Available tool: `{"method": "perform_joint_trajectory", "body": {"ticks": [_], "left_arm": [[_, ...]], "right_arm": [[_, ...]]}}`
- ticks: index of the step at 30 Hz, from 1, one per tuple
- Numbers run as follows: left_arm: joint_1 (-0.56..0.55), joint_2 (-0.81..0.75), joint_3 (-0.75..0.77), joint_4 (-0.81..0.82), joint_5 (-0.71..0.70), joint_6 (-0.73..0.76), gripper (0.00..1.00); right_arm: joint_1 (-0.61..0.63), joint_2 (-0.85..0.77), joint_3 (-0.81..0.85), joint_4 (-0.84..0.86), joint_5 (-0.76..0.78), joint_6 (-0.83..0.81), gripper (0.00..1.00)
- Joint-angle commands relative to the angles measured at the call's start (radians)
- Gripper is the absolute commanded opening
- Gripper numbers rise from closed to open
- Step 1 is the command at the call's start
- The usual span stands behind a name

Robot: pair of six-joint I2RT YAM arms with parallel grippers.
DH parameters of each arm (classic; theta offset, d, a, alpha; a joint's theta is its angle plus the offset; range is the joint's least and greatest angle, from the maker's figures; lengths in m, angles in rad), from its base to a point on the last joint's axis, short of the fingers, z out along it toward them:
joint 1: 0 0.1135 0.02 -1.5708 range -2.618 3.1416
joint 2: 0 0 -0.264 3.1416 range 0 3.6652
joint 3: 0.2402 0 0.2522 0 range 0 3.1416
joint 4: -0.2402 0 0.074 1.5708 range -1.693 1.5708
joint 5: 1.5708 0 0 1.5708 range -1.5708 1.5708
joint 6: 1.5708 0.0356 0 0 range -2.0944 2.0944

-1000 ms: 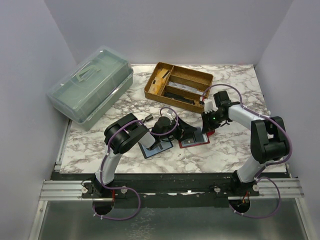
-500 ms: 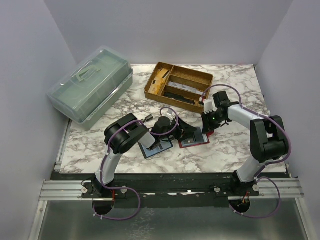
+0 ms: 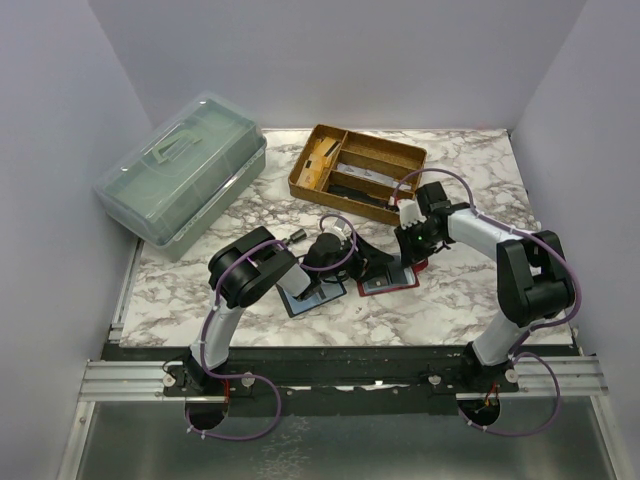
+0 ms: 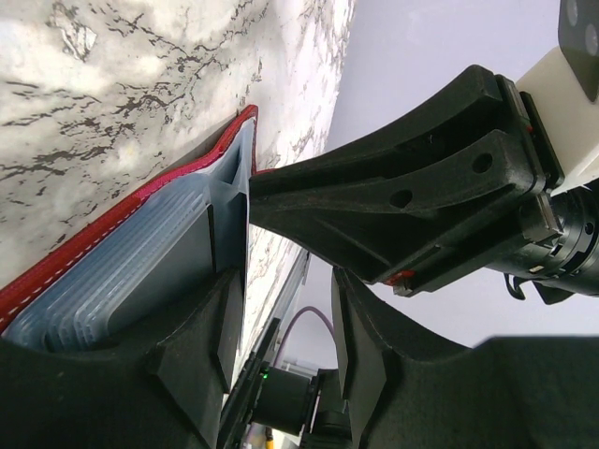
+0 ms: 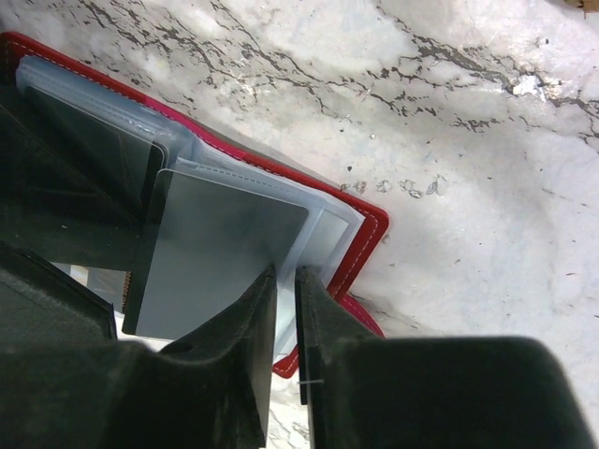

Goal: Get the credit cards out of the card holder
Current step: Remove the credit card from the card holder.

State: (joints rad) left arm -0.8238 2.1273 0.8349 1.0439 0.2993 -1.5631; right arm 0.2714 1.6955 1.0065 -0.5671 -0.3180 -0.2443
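You steadied the red card holder [image 5: 367, 221] for extraction.
Your left gripper [image 4: 285, 309] stood spread, apparently pinning it; right gripper [image 5: 285, 281] nearly closed at a grey credit card [image 5: 225, 245], grasp unclear.

- From my feed, the tabletop [image 3: 450, 300] is white marble-pattern with grey and dark veining, evenly lit, with only soft shadows.
- A plain, pale lavender-grey left wall [image 3: 50, 150], far wall [image 3: 340, 60] and right wall [image 3: 590, 130] box it in.
- A black strip [image 3: 340, 362] runs along the tabletop's near edge.
- A slotted aluminium rail [image 3: 130, 380] sits just nearer than that.
- Nearest of all lies a dull grey metal sheet [image 3: 340, 450], slightly reflective.
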Motion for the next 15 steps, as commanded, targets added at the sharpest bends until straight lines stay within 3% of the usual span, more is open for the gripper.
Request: {"method": "perform_joint_trajectory", "body": {"ticks": [1, 7, 15], "left_arm": [[0.000, 0.046, -0.015, -0.086, -0.006, 0.012, 0.48], [0.000, 0.044, -0.017, -0.085, -0.008, 0.010, 0.48], [-0.001, 0.042, -0.028, -0.085, -0.014, 0.006, 0.48]], "right_arm": [[0.024, 0.044, 0.001, 0.009, -0.003, 0.005, 0.23], [0.026, 0.048, -0.002, 0.014, 0.016, 0.014, 0.28], [0.026, 0.004, -0.041, 0.052, 0.100, 0.031, 0.13]]}}
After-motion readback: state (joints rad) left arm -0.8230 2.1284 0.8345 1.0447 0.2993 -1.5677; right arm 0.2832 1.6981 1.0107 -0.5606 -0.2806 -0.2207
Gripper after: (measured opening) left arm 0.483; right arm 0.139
